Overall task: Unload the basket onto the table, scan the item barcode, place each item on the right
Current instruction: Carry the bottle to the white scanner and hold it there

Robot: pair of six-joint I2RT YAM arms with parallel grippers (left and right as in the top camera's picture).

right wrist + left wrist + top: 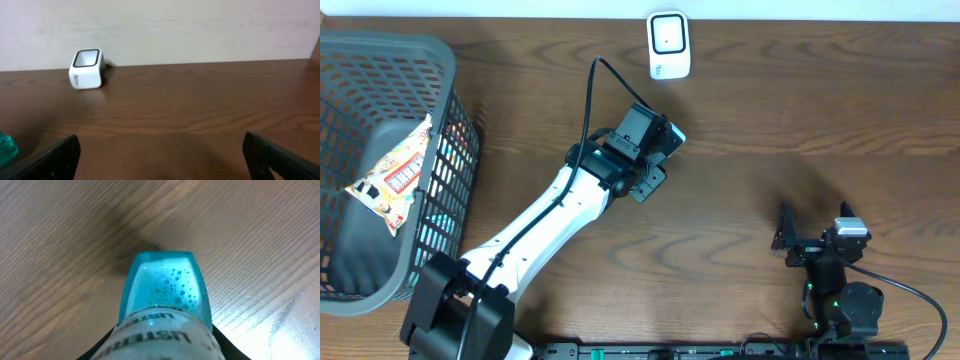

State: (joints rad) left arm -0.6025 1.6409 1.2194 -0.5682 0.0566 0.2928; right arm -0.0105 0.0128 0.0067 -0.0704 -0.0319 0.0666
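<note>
left tool (657, 150) holds bottle (165, 292) near scanner (669, 44) (basket (456, 140) stands well apart).

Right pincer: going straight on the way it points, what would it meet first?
Nothing nearby, it seems: the open right pincer points across bare table toward the wall; the white scanner sits left of that line.
</note>
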